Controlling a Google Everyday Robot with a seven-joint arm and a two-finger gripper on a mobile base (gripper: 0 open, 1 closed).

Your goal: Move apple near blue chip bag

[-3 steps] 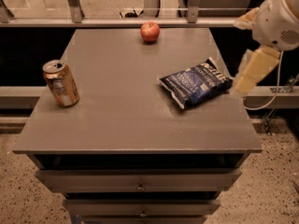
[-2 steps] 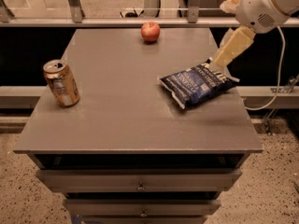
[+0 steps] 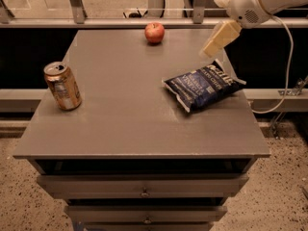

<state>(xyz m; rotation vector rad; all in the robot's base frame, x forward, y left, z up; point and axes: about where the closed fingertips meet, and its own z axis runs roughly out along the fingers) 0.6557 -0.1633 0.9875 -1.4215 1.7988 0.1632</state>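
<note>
The apple (image 3: 154, 32) is small, round and red, and sits at the far edge of the grey table (image 3: 125, 124), near the middle. The blue chip bag (image 3: 202, 85) lies crinkled on the right side of the table, white lettering up. My gripper (image 3: 211, 49) hangs from the white arm at the upper right. It is in the air above the bag's far end, to the right of the apple and nearer to me than it, and holds nothing.
A gold-tan drink can (image 3: 62, 85) stands upright near the table's left edge. Metal rails (image 3: 77, 4) run behind the table. A white cable (image 3: 288, 71) hangs off the right side. Drawers (image 3: 144, 191) sit below the tabletop.
The arm has swung away and to the left, from beside the bag's right end to above its far end. The apple, bag and can have not moved.
</note>
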